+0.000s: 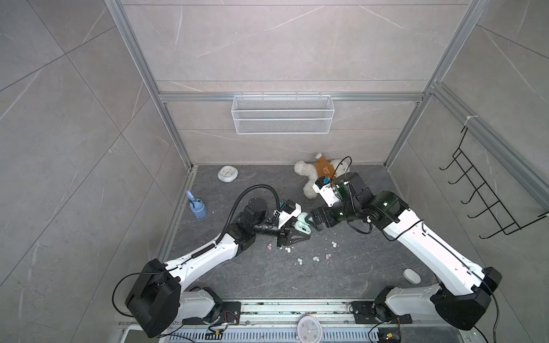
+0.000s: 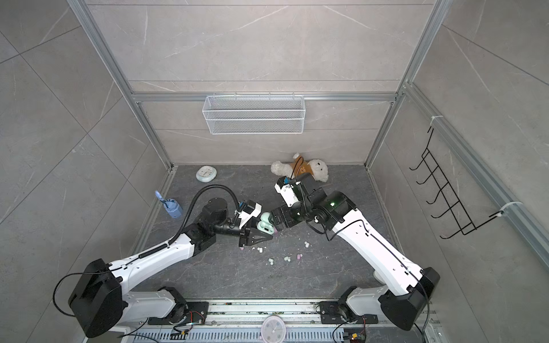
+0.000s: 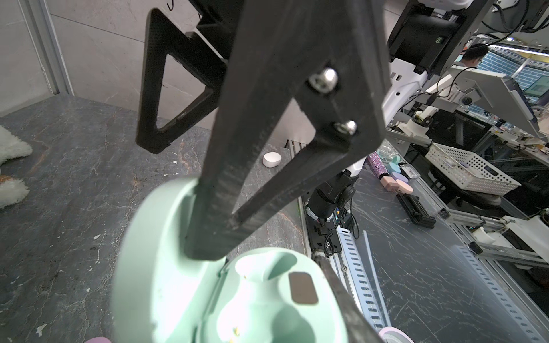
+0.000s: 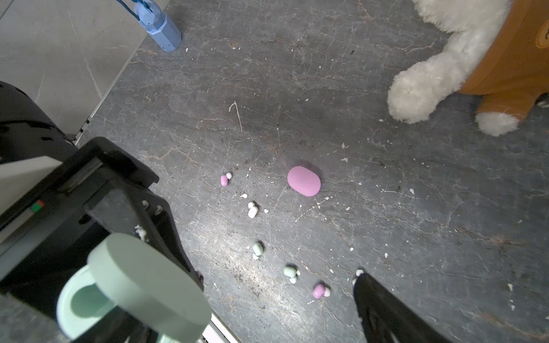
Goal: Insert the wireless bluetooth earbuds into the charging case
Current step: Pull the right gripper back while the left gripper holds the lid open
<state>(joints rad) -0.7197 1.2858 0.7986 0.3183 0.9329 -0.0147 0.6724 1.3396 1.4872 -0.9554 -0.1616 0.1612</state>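
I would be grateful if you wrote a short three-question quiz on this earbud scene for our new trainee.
1. True or false: the mint charging case clamped in the left gripper already has an earbud seated in it.
2. The closed case lying near the loose earbuds is: A pink, B black, C orange.
3. Fill in: the right gripper has its jaws ____.
Key: 1 false; 2 A; 3 open.
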